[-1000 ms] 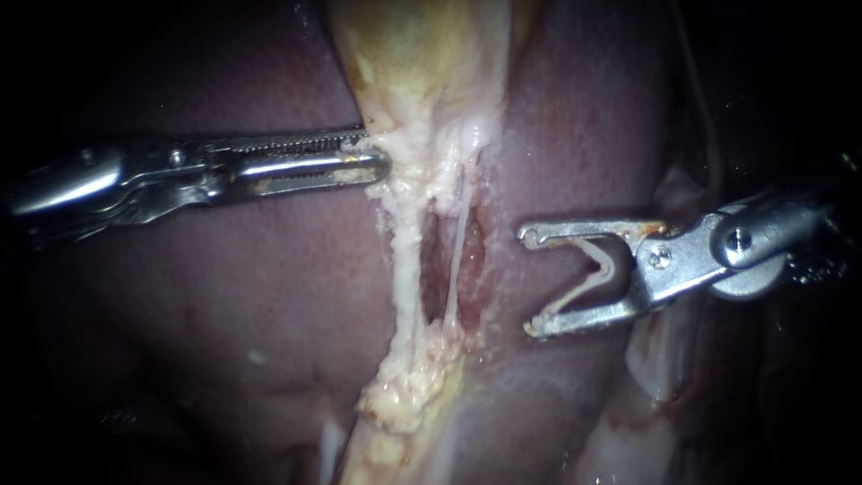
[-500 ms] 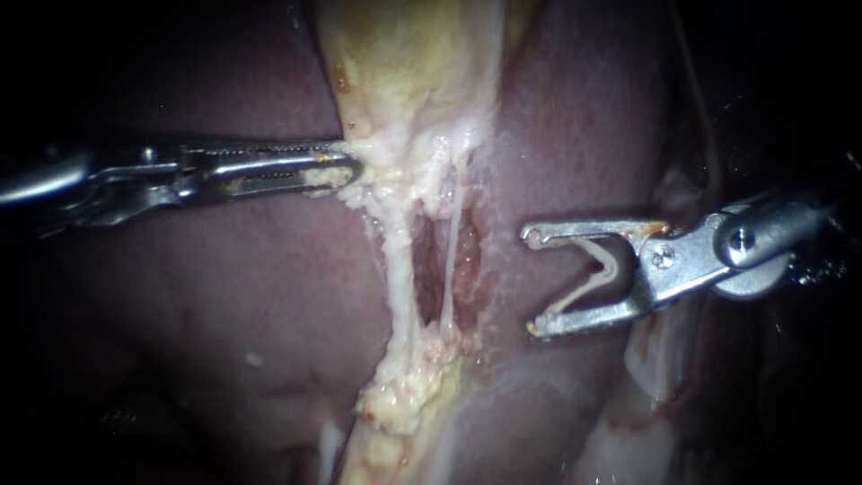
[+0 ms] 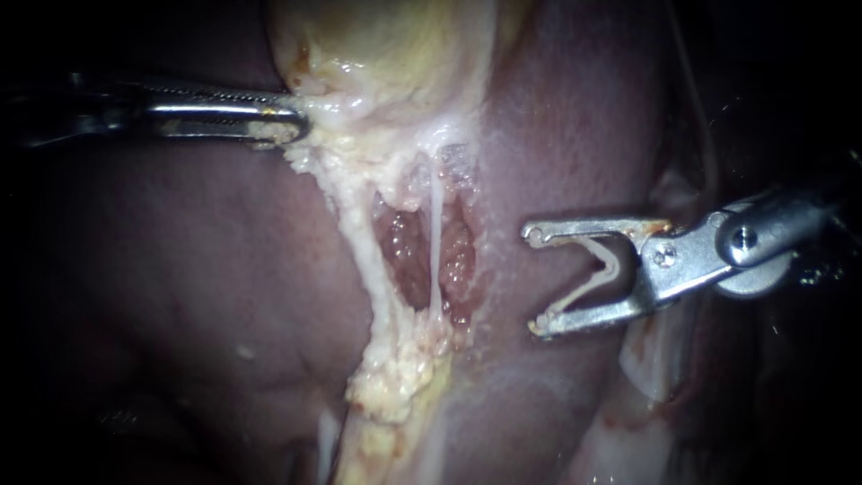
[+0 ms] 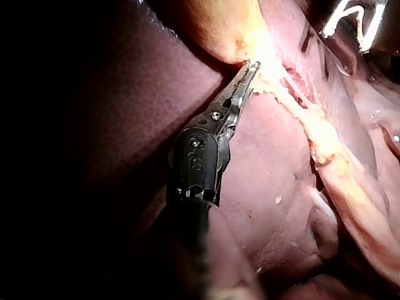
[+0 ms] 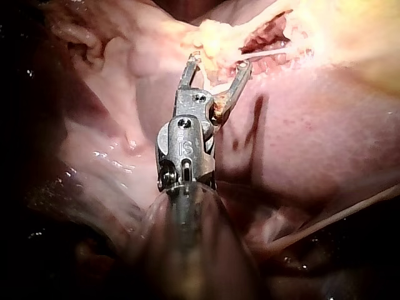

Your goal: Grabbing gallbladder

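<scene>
The gallbladder (image 3: 395, 54), a pale yellow, glossy sac, lies at the upper centre of the endoscope view against the smooth maroon liver (image 3: 180, 287). The left instrument (image 3: 292, 126) has its tool clamped on the sac's lower edge, jaws nearly together; the left wrist view shows their serrated teeth most clearly. Two whitish strands (image 3: 435, 242) run from the sac to a granular fatty lump (image 3: 395, 386), with raw red tissue between them. The right instrument (image 3: 534, 280) stands beside this gap, its tool open and holding a whitish V-shaped clip; the right wrist view places its tips close to the lump.

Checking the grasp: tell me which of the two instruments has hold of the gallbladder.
The left instrument, shut on the edge of the gallbladder; the right instrument stands open, holding a clip but no tissue.
</scene>
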You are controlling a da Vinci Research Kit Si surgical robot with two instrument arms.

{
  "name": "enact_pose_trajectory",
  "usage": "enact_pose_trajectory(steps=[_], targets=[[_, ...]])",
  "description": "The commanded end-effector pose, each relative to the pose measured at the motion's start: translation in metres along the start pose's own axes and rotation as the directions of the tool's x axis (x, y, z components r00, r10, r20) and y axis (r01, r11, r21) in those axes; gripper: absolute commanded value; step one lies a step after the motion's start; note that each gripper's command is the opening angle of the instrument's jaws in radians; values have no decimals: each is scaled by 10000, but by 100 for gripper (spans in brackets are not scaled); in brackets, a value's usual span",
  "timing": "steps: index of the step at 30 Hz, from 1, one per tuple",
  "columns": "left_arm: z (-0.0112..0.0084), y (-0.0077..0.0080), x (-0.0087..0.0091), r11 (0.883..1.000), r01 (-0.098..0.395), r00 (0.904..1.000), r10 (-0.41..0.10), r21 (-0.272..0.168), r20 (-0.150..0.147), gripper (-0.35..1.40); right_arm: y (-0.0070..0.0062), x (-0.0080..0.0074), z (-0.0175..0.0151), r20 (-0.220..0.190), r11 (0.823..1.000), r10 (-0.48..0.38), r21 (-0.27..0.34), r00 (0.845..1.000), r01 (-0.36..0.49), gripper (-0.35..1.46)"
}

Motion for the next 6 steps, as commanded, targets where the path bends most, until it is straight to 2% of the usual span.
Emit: enact_pose_trajectory(steps=[1, 6], targets=[[0, 0, 0, 10000, 8, 10000, -8, 17, -2, -35, 0, 0, 0, 1, 10000, 3, -2, 10000, -3, 50], [1, 1, -2, 10000, 1, 10000, -1, 28, -2, -35, 1, 0, -1, 0, 10000, 6, -3, 10000, -6, 50]])
